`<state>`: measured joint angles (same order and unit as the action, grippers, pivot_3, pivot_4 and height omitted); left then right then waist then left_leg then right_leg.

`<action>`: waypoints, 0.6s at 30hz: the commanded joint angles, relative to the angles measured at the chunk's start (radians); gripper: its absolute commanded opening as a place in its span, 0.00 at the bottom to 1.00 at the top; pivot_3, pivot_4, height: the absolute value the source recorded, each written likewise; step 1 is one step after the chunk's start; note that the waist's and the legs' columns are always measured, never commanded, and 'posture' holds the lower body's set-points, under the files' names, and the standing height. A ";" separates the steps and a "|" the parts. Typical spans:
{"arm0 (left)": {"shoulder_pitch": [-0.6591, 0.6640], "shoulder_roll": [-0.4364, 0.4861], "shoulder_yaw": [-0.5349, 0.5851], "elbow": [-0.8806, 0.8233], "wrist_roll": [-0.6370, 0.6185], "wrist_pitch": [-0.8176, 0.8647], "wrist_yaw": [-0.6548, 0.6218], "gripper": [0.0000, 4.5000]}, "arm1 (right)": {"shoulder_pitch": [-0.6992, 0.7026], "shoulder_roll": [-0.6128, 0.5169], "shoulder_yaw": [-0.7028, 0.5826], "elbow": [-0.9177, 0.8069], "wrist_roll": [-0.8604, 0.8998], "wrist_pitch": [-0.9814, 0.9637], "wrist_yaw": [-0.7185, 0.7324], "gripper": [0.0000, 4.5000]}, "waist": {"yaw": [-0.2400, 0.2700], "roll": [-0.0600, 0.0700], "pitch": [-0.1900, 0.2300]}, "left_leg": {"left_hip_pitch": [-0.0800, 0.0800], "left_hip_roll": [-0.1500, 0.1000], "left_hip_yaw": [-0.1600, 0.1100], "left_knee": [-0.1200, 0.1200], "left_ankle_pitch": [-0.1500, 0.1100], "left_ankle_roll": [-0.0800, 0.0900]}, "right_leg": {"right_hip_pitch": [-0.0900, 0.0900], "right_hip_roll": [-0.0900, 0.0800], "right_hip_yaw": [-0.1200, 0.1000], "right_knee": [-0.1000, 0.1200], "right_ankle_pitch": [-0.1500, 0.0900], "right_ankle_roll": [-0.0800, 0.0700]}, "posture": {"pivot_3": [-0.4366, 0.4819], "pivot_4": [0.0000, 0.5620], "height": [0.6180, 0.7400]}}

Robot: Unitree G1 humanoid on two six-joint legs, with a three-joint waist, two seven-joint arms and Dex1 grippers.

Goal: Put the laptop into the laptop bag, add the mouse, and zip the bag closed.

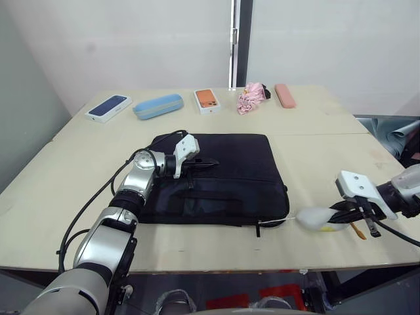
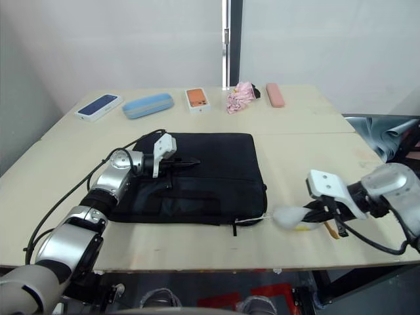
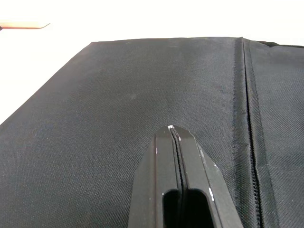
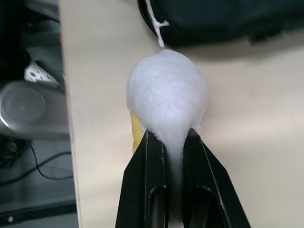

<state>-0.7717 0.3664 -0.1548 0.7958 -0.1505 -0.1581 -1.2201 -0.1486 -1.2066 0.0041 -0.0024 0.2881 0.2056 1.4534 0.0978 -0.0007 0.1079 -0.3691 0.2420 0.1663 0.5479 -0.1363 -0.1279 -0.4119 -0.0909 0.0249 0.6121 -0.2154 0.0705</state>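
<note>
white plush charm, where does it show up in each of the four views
Left eye view: plush charm at lower right, just off the bag's near right corner, in the right end effector.
Right eye view: same spot, right of the bag's corner.
Left wrist view: not in it; bag fabric under the shut left end effector.
Right wrist view: centre, pinched between the fingers.
Shared landmark: the white cord from bag to charm.

The bag (image 1: 223, 177) lies flat on the worktop (image 1: 59, 197), a black fabric rectangle (stitched seam along one side), apparently closed, its near edge close to the worktop's front, a white cord trailing from its near right corner.
</note>
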 commanded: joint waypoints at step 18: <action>0.083 0.030 -0.063 0.105 0.098 -0.013 -0.013 0.00 | -0.335 0.080 0.053 0.434 -0.255 -0.320 -0.147 0.01 | -0.008 0.000 0.000 | 0.000 0.000 0.006 -0.002 -0.001 0.001 | -0.005 -0.001 0.002 0.000 0.001 -0.002 | 0.48 0.27 1.00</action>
<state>-0.7614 0.3844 -0.1555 0.7958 -0.1461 -0.2091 -1.2339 -0.4417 -1.1497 0.0571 0.3883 0.0654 -0.0810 1.3546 0.0896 -0.0006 0.1079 -0.3693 0.2424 0.1724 0.5462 -0.1369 -0.1268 -0.4160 -0.0917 0.0263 0.6119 -0.2123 0.0654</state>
